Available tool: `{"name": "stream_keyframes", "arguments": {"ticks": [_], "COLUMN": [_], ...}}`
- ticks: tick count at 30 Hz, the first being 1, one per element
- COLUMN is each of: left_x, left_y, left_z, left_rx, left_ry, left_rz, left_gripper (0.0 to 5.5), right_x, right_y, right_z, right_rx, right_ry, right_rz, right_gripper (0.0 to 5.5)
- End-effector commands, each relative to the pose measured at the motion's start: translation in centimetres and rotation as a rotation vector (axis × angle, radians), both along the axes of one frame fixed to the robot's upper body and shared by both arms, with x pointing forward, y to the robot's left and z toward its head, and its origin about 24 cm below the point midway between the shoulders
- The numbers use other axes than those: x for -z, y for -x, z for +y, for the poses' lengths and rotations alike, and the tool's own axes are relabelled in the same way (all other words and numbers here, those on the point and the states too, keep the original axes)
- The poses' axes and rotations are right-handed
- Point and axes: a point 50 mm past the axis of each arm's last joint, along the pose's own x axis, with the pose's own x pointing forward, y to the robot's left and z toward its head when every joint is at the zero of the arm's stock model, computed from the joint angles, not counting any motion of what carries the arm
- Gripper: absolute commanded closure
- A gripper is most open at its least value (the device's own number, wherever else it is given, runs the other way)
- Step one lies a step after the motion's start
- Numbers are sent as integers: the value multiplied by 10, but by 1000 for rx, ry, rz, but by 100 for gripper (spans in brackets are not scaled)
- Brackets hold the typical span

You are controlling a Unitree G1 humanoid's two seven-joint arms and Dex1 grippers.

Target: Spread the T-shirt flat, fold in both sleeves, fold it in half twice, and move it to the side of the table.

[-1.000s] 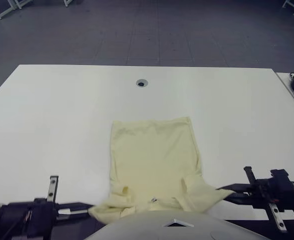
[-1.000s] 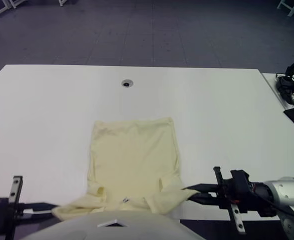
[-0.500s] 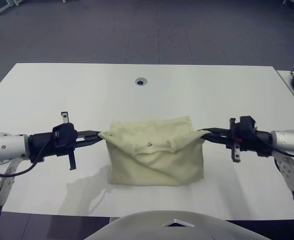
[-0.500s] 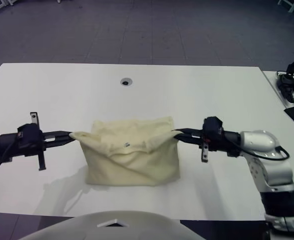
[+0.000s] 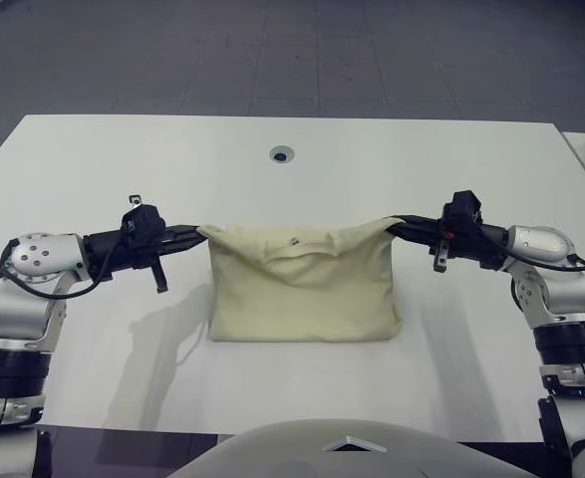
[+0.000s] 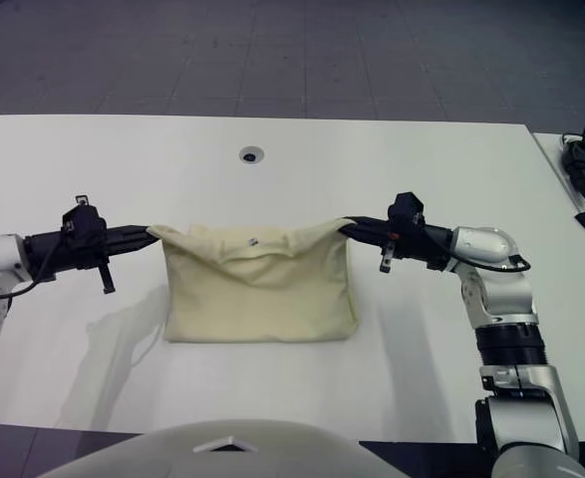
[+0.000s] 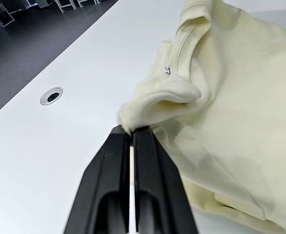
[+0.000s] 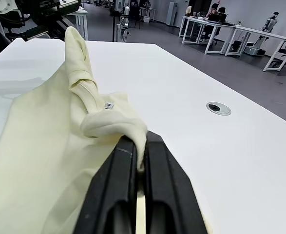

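Shirt: we record one pale yellow T-shirt, doubled over on itself. It lies nearer the robot than the grommet, roughly in line with it and well apart from it.
Shirt, upper edge: we see it raised and drawn taut between the two grippers, sagging a little in the middle.
Shirt, lower edge: it appears to rest on the table; we cannot tell how much of the cloth touches the top.
Tag: small and white, at the neckline, near the middle of the upper edge on the side facing the robot.
Left gripper: we note its fingers pressed together on a bunched corner of the shirt. It sits to the robot's left of the grommet and nearer the robot.
Right gripper: likewise pinched tight on the opposite bunched corner, with cloth wrapped over the fingertips. It sits to the robot's right of the grommet and nearer the robot.
Grommet: a round metal-rimmed hole in the white table, beyond the shirt.
Cables: a dark tangle on a neighbouring surface, far to the right of the grommet.
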Motion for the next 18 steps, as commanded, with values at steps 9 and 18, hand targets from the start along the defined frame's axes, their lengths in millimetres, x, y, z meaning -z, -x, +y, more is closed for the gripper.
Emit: {"name": "stream_keyframes", "arguments": {"ticks": [9, 18], "left_x": [8, 32], "left_y": [-34, -52], "left_z": [-4, -10], "left_rx": [-101, -207], "left_ry": [37, 12], "left_rz": [-57, -41], "left_gripper": [550, 550], "right_x": [9, 22], "right_y": [-28, -48], "right_z": [1, 5], "right_rx": [101, 267], "right_ry": [-3, 23], "right_rz": [-27, -39], "right_gripper": [550, 507]}}
